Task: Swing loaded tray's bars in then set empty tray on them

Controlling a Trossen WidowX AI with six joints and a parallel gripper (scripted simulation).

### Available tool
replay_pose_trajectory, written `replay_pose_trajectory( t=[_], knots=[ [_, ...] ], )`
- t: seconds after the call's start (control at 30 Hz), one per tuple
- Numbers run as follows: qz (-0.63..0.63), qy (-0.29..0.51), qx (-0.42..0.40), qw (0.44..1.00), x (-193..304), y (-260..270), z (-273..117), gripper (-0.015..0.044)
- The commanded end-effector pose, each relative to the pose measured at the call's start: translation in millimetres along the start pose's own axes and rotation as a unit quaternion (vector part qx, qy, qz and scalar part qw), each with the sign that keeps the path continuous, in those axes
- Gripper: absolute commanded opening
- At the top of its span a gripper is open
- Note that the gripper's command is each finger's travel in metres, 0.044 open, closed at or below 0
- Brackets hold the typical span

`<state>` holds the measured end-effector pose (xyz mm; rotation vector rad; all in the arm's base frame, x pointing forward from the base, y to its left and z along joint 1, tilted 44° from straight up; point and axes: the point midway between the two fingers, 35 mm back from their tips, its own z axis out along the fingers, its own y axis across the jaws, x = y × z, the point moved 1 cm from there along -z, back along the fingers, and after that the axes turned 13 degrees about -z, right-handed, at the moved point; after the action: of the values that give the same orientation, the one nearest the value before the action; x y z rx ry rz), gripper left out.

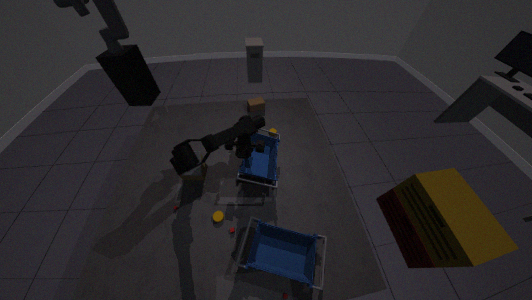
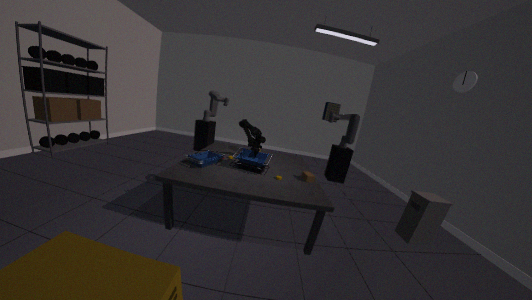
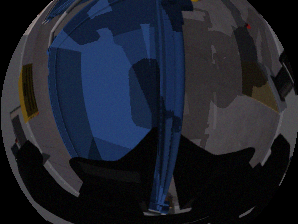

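Observation:
My gripper [image 1: 244, 154] [image 2: 255, 153] [image 3: 161, 131] is shut on the long side wall of a blue tray [image 1: 262, 161] [image 2: 244, 157] [image 3: 107, 90]. This held tray looks empty and about level, with wire bars at its ends. It hangs over or rests on a dark tray-like shape [image 2: 254, 167]; I cannot tell whether they touch. Small coloured bits show towards the top of the wrist view. The held tray hides the load and how the lower bars lie. Another blue tray [image 1: 281, 254] [image 2: 204, 158] stands apart, its inside looking empty, with wire bars out at both ends.
Yellow discs [image 1: 218, 216] [image 2: 278, 177] and small red pieces [image 1: 232, 230] lie on the table. A brown box [image 1: 256, 105] [image 2: 308, 176] stands beyond the held tray. Dark, uneven light and the arm's long shadow blur details. Other arms and a yellow cabinet [image 1: 457, 220] are off the table.

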<state>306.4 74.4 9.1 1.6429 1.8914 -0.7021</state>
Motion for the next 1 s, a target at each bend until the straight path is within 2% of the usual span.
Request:
replay_pose_trajectory(
  t=[0.0,0.97],
  knots=[
    [0.002,0.005,0.011,1.000,-0.6,-4.4,8.3,0.0000],
    [0.002,0.005,0.011,1.000,0.6,-8.8,19.6,0.0000]
  ],
)
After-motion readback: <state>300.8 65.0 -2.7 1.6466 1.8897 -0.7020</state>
